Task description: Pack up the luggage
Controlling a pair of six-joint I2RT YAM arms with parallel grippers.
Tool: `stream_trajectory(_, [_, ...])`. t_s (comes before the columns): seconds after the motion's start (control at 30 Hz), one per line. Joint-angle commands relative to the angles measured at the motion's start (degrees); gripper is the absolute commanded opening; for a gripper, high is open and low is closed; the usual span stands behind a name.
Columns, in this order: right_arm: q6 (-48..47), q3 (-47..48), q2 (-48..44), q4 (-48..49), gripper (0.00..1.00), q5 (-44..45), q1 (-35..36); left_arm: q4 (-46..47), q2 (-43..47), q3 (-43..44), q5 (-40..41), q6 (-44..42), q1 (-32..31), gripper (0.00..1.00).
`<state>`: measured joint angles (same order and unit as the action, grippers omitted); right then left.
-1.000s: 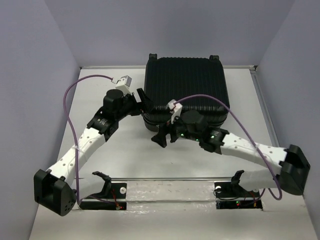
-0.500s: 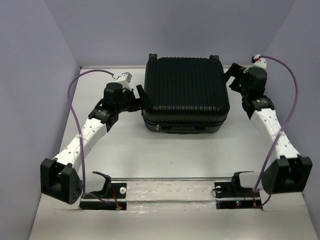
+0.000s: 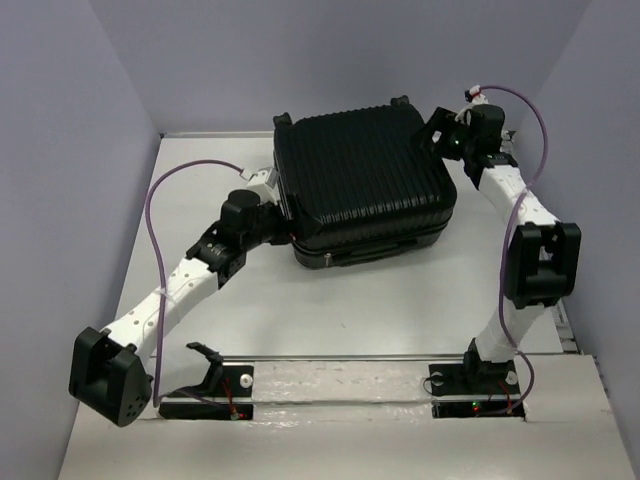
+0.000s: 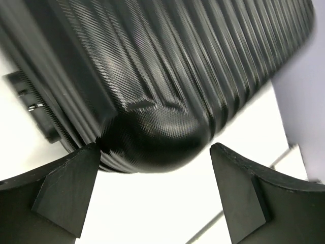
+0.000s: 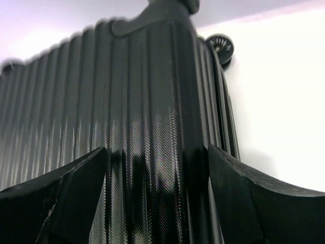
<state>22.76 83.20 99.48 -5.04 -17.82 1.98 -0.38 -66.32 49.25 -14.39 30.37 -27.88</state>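
Luggage (image 3: 365, 180) lies closed on white worktop (image 3: 330, 310). Jaws spread apart, ungripped: left gripper (image 4: 152, 157) at 8 o'clock corner, right gripper (image 5: 157, 162) at 2 o'clock.

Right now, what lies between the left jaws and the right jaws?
Only the luggage. The top external view shows it filling that stretch, with the left jaws at its near-left corner and the right jaws at its far-right corner.
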Motion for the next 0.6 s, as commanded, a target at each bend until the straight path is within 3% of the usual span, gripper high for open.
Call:
stream_trajectory(0.0, [5.9,16.5,11.7,0.6,0.84,-28.6,11.3,7.8,5.1,-4.3,-3.4,6.1,-7.4,0.99])
stream_trajectory(0.13, [10.9,31.4,23.5,-1.4,0.92,-34.0,13.5,9.3,7.8,-6.4,-1.9,8.5,-11.9,0.99])
stream_trajectory(0.27, [18.0,48.4,32.5,-1.4,0.99,-32.5,13.5,9.3,9.5,-3.8,-0.5,8.6,-13.2,0.99])
stream_trajectory(0.37, [18.0,51.0,30.8,-0.6,1.0,-30.7,13.5,8.0,8.5,-0.1,1.9,7.2,-13.1,0.99])
stream_trajectory(0.57, [12.9,45.1,19.7,2.3,1.0,-27.6,12.2,6.8,5.9,3.6,4.8,5.0,-13.1,0.99])
